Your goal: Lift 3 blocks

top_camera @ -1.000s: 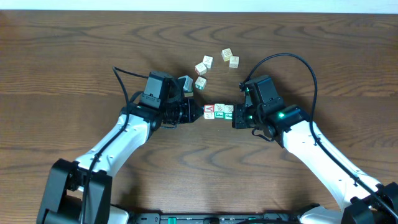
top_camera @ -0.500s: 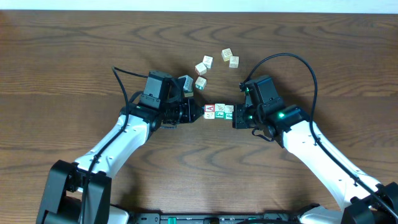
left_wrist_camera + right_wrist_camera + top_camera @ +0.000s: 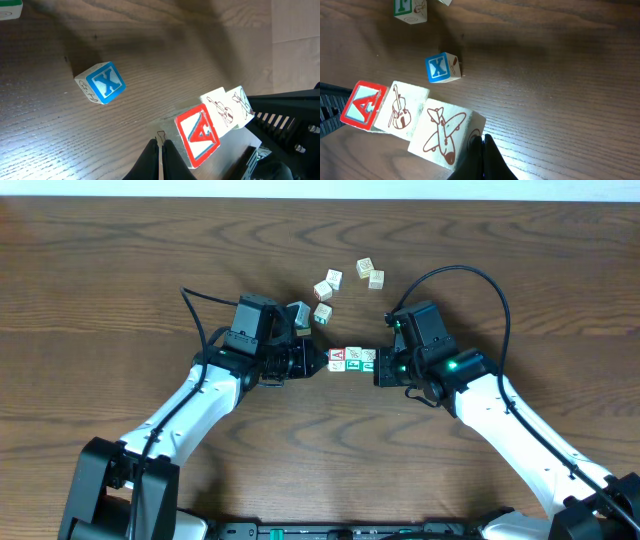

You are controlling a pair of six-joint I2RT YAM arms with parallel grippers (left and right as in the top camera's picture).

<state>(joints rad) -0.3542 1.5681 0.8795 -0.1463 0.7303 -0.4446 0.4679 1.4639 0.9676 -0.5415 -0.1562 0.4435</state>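
Observation:
Three blocks form a tight row between my arms: a red "A" block (image 3: 337, 359) (image 3: 197, 132), a cream violin block (image 3: 353, 359) (image 3: 400, 112) and a cream airplane block (image 3: 368, 360) (image 3: 442, 132). My left gripper (image 3: 322, 361) (image 3: 160, 145) is shut, its tip against the "A" end of the row. At the airplane end, my right gripper (image 3: 378, 366) (image 3: 482, 142) is also shut, with its tip touching that block. Nothing sits between either pair of fingers. A shadow lies under the row in both wrist views; I cannot tell whether it touches the table.
A blue "X" cube (image 3: 102, 82) (image 3: 441, 67) lies just behind the row. A green-faced cube (image 3: 410, 10) and several pale cubes (image 3: 324, 289) (image 3: 372, 273) are scattered farther back on the dark wooden table (image 3: 120, 270).

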